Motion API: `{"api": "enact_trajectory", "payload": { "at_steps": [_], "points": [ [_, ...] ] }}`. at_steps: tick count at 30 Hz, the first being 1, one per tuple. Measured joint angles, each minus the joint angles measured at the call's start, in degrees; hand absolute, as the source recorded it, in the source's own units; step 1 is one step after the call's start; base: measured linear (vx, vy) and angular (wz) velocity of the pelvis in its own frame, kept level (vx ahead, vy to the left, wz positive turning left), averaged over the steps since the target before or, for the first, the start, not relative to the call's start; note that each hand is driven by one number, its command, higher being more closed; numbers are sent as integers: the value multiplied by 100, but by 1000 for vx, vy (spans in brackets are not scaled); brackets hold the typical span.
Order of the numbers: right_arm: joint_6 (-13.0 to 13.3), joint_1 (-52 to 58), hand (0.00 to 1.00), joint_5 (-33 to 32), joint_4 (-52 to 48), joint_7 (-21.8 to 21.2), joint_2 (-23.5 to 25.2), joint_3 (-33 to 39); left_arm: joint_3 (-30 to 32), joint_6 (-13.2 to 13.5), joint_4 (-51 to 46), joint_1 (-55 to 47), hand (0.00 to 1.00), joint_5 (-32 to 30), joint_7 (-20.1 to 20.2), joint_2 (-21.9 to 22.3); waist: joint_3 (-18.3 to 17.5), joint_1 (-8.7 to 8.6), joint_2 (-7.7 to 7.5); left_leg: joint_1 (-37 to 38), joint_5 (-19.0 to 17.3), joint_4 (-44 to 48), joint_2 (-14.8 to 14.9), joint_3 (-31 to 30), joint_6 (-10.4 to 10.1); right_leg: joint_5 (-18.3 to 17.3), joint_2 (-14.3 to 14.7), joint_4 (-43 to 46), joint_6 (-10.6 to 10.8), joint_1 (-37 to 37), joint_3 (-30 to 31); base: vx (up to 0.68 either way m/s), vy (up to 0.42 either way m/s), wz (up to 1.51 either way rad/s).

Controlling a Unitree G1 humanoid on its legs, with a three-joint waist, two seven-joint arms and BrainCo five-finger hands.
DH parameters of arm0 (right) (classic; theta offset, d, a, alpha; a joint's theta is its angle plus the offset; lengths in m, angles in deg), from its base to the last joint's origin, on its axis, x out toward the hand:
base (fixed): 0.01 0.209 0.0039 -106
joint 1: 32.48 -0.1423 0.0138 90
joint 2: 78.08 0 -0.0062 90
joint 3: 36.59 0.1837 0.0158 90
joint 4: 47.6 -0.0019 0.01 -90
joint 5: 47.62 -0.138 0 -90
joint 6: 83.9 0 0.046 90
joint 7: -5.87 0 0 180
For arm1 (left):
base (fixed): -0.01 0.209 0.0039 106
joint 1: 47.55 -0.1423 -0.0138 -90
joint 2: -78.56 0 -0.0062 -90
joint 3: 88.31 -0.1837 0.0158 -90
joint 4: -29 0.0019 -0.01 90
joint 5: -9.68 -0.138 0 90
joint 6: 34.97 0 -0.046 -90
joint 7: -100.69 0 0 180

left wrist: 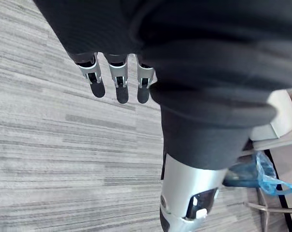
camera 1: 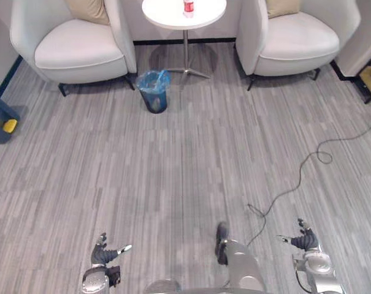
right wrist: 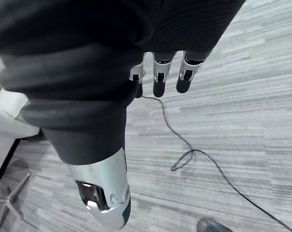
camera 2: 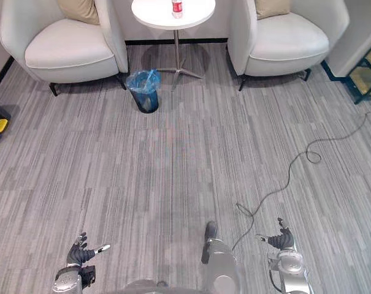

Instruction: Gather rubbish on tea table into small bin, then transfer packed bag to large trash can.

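Red bottle stands on round white surface. Small bin lined with blue bag sits on floor just beside the surface's foot. Left hand and right hand are well apart from the surface, fingers straight, slightly spread, holding nothing.

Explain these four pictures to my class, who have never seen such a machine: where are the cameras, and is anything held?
It is a two-legged humanoid robot. The two wide pictures come from its head, looking down; the two close ones from its wrists. Its left hand and right hand hang low, open and empty. Ahead, between two white armchairs, stands a round tea table with a bottle on it; a small bin with a blue bag stands on the floor beside it.
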Motion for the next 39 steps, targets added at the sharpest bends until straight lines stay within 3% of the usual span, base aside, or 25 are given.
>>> {"api": "enact_trajectory", "payload": {
  "at_steps": [1, 4, 6, 7, 10, 11, 12, 13, 15, 16, 18, 20, 22, 23, 24, 26, 27, 29, 30, 31, 33, 35, 37, 38, 39],
  "points": [
    [1, 44, 0, -154, -182, 100, 147, -14, -2, -7, -40, 48, 0, 0, 0, 9, 74, 125, -22, -516, -140, 906, 182, 139, 215, -61, 119, -413, -61, 624, 41, 533, -204, -12],
    [51, 71, 0, -255, -439, 106, 275, -105, -6, -7, -200, 40, 0, -1, 0, 96, 130, 287, -182, -1394, -242, 765, 91, 436, 373, -90, 144, -1064, -63, 1298, 149, 413, -126, -14],
    [46, 22, 0, -255, -423, 108, 282, -119, -30, -8, -246, 25, 0, -1, 1, 174, 164, 427, -254, -1890, -279, -350, -173, 597, 439, -186, 112, -1317, 19, 1594, 278, 530, -11, -29],
    [46, -53, 0, -254, -349, 108, 286, -122, -52, -20, -245, 20, 0, -1, 3, 206, 189, 537, -291, -2079, -172, -1674, -488, 600, 337, -346, 27, -1388, 137, 1802, 394, 624, 111, -38],
    [39, -73, 0, -247, -129, 150, 289, -98, -46, -30, -242, -147, 0, -1, -6, 227, 195, 750, -315, -1971, 420, -3696, -867, 389, 263, -739, -53, -1432, 379, 2172, 682, 605, 210, -64],
    [24, -57, 0, -213, 11, 207, 387, -178, 30, -36, -187, -298, 0, -20, -32, 199, 65, 861, -410, -2039, 882, -3225, -984, 221, 414, -1167, -206, -1145, 525, 2282, 936, 489, 217, -79],
    [23, -44, 0, -182, 51, 208, 441, -206, 46, -36, -146, -331, 0, -51, -53, 173, -12, 904, -544, -2071, 852, -3009, -1062, 244, 463, -1331, -364, -884, 622, 2213, 1007, 661, 245, -83],
    [32, -70, 0, -178, 146, 207, 446, -271, 30, -38, 12, -314, 0, -56, -106, 203, -70, 892, -660, -2048, 602, -2655, -1109, 383, 766, -1472, -603, 116, 859, 1873, 1129, 794, 292, -42],
    [26, -122, 0, -166, 288, 211, 447, -362, -32, -53, 195, -313, 0, -56, -114, 191, -56, 755, -724, -1671, 130, -2434, -1223, 490, 934, -966, -906, 2254, 1607, 1137, 1311, 791, 299, -21],
    [26, -131, 0, -119, 344, 207, 461, -419, -96, -103, 245, -295, 0, -56, -129, 128, -18, 713, -759, -1227, -140, -2430, -1322, 533, 1044, -867, -1094, 3578, 1815, 679, 1363, 523, 155, -3],
    [19, -124, 0, -64, 375, 209, 458, -497, -153, -109, 237, -302, 0, -51, -141, 101, 25, 591, -671, -478, -467, -2587, -1338, 557, 1104, -972, -1188, 4320, 1348, 270, 1107, 570, 135, -2],
    [35, -129, 0, 84, 370, 193, 466, -680, -150, -99, 217, -282, 0, -44, -175, 46, 38, 510, -609, 141, -610, -2982, -1338, 587, 1071, -1083, -1179, 4046, 1135, -284, 735, 596, 73, -3],
    [36, -223, 0, 137, 422, 184, 444, -759, -149, -87, 251, -133, 0, -44, -234, 1, 65, 422, -561, 709, -691, -3404, -1299, 467, 1037, -1036, -949, 2369, 1012, -891, 414, 710, 4, 30],
    [23, -194, 0, 210, 503, 183, 400, -739, -147, -79, 277, -54, 0, -49, -234, 7, 71, 365, -556, 965, -707, -3582, -1279, 336, 1004, -656, -750, 1040, 928, -968, 470, 610, -38, 55],
    [16, -163, 0, 222, 511, 185, 390, -717, -145, -80, 280, -29, 0, -49, -234, 8, 69, 302, -558, 1065, -739, -3628, -1273, 269, 946, -342, -658, 470, 898, -959, 562, 505, -57, 76],
    [-23, -42, 0, 258, 511, 186, 353, -618, -143, -80, 317, 37, 0, -57, -234, 47, 61, 154, -546, 1397, -937, -3592, -1122, -178, 596, 1132, -335, -223, 695, -788, 998, 606, -133, 88],
    [-32, -43, 0, 258, 516, 184, 291, -601, -150, -81, 381, 90, 0, -61, -233, 134, 37, 168, -370, 1396, -977, -3475, -975, -268, 532, 1033, -244, -128, 654, -765, 906, 772, -187, 58],
    [-18, -135, 0, 238, 435, 186, 301, -584, -151, -90, 435, 136, 0, -110, -230, 227, 42, 148, -294, 859, -492, -2237, -812, -296, 116, 551, -275, 184, 544, -635, 704, 656, -181, 38],
    [-21, -51, 0, 190, 302, 189, 304, -599, -146, -101, 443, 175, 0, -114, -231, 326, 121, 189, -236, 322, 115, -947, -607, -217, 129, 417, -269, -61, 504, -136, 593, 548, -165, 52],
    [-16, 23, 0, 153, 186, 203, 359, -601, -155, -99, 447, 175, 0, -133, -228, 398, 162, 267, -232, -122, 57, 99, -274, -10, 280, 340, -193, -362, 452, 381, 532, 507, -122, 38],
    [13, 61, 0, 22, -11, 220, 495, -573, -191, -99, 440, 206, 0, -163, -224, 409, 196, 417, -286, -717, -303, 462, -132, 299, 414, 270, -219, -821, 458, 1023, 451, 524, -92, 22],
    [45, -27, 0, 0, -22, 223, 537, -475, -220, -99, 431, 257, 0, -166, -221, 432, 200, 506, -335, -1334, -381, -530, -232, 600, 535, 177, -313, -1150, 568, 1392, 396, 416, 6, 16],
    [58, -83, 0, -7, -6, 233, 522, -341, -221, -105, 453, 244, 0, -169, -218, 439, 216, 540, -287, -1545, -198, -1915, -409, 714, 398, -30, -396, -1144, 761, 1522, 331, 450, 154, 10],
    [42, -65, 0, -6, 124, 299, 472, -247, -214, -117, 506, 229, 0, -171, -220, 422, 245, 606, -172, -1455, 856, -2908, -515, 701, 602, -283, -403, -1083, 966, 1733, 332, 351, 174, -1],
    [22, -73, 0, -5, 233, 323, 515, -264, -201, -124, 520, 243, 0, -171, -225, 402, 274, 641, -289, -1314, 824, -2969, -650, 776, 723, -345, -487, -1054, 993, 1800, 408, 521, 230, 17]
  ]
}}
